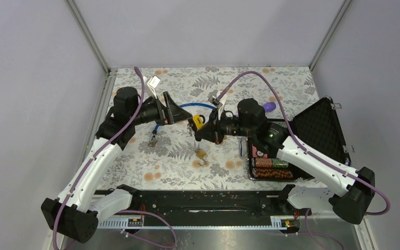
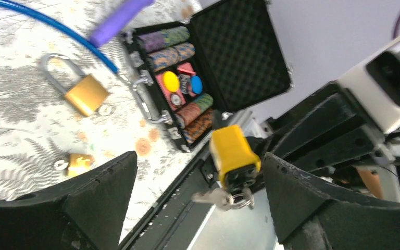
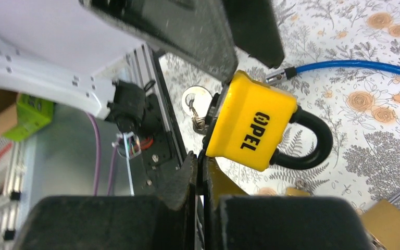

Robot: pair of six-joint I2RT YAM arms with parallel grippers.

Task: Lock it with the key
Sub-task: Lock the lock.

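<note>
A yellow padlock [image 3: 252, 125] with a black shackle [image 3: 315, 140] is held in the air, above the table. My right gripper [image 3: 200, 161] is shut on the padlock's lower edge, pinching a thin black part. A silver key [image 3: 194, 101] on a ring sticks out of the padlock's base. In the left wrist view the padlock [image 2: 233, 151] and its keys [image 2: 223, 197] hang between my left gripper's [image 2: 198, 161] wide-open fingers, nearer the right finger [image 2: 291, 187] and touching neither. From above, the two grippers [image 1: 179, 112] [image 1: 204, 133] meet at the padlock [image 1: 197, 122].
A brass padlock [image 2: 86, 94] and a small brass padlock [image 2: 78, 162] lie on the floral cloth. A blue cable [image 2: 57, 26] with metal ends runs behind. An open black case [image 1: 312, 135] of poker chips stands at the right.
</note>
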